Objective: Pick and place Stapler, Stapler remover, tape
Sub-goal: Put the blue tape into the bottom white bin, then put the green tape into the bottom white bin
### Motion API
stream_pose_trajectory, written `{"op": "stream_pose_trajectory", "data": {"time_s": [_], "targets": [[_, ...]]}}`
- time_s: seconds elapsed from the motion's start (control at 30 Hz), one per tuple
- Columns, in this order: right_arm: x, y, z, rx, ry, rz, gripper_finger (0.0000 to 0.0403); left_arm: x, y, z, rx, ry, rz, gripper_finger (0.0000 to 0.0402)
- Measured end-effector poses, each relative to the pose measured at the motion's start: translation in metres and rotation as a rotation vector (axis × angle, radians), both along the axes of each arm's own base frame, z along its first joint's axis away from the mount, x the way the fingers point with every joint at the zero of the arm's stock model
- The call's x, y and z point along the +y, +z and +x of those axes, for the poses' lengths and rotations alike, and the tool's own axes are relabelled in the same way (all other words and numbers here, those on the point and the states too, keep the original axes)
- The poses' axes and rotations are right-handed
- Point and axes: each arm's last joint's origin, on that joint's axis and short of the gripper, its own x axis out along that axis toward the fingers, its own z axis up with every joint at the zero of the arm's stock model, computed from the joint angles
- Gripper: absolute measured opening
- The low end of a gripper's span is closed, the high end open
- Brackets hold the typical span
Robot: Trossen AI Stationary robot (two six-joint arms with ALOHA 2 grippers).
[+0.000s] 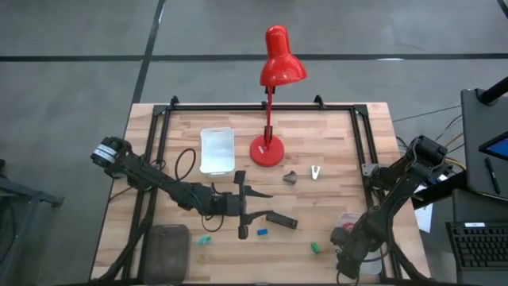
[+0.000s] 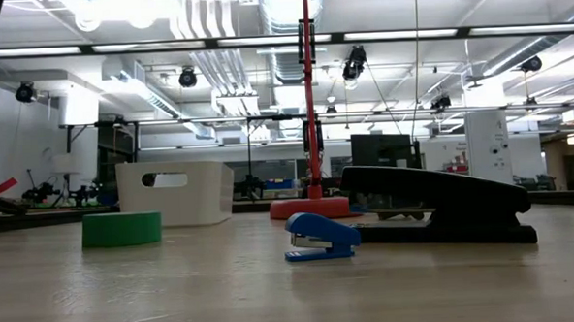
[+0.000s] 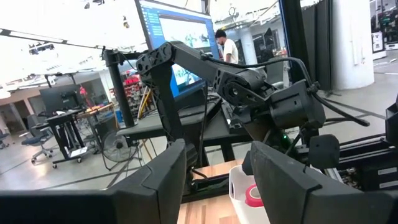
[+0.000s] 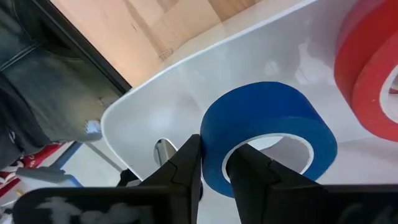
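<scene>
While I count what lies on the surface point(image 1: 333, 135), I find one black stapler point(image 1: 281, 220), lying near the front edge just beside my left hand point(image 1: 242, 205); one blue tape roll point(image 4: 273, 118); one red lamp point(image 1: 274, 95); one white tray point(image 1: 216, 151); one small blue stapler point(image 2: 319, 237); one low green round piece point(image 2: 122, 229); red tape point(image 4: 373, 68) lies beside the blue roll, but the frame edge cuts it off, so I cannot count its rolls; two small pieces by the lamp base, one grey point(image 1: 290, 177) and one pale point(image 1: 316, 171), are too small to name; my right hand point(image 4: 214, 155) reaches into a white tub point(image 4: 155, 87) at the front right corner and pinches the blue tape roll's wall, one finger inside the core and one outside; my left hand is partly open, holding nothing.
</scene>
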Motion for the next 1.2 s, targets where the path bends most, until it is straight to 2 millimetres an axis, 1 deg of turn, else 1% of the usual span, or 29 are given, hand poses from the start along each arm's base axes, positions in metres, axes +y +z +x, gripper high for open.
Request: {"op": "stream_pose_trajectory", "data": {"time_s": [0.37,0.77,0.9,1.0,1.1,1.2], "targets": [[-0.001,-0.003,0.000,-0.002,-0.002,-0.017,0.0093,0.000,0.000,0.000,0.000,0.000,0.000,0.0181],[0.000,-0.002,0.001,-0.021,0.023,-0.013,0.0122,0.000,0.000,0.000,0.000,0.000,0.000,0.0181],[0.001,0.006,0.003,-0.042,0.042,0.012,0.0128,-0.001,0.000,-0.001,0.012,-0.005,0.002,0.0181],[0.000,0.015,0.004,-0.083,0.027,0.020,0.0129,-0.005,0.003,-0.009,0.063,-0.007,-0.023,0.0181],[-0.002,0.022,0.005,-0.148,0.027,0.013,0.0125,-0.004,0.010,-0.020,0.113,0.017,-0.116,0.0181],[-0.003,0.031,0.005,-0.233,0.052,0.005,0.0118,0.000,0.006,-0.029,0.245,0.030,-0.208,0.0181]]}}
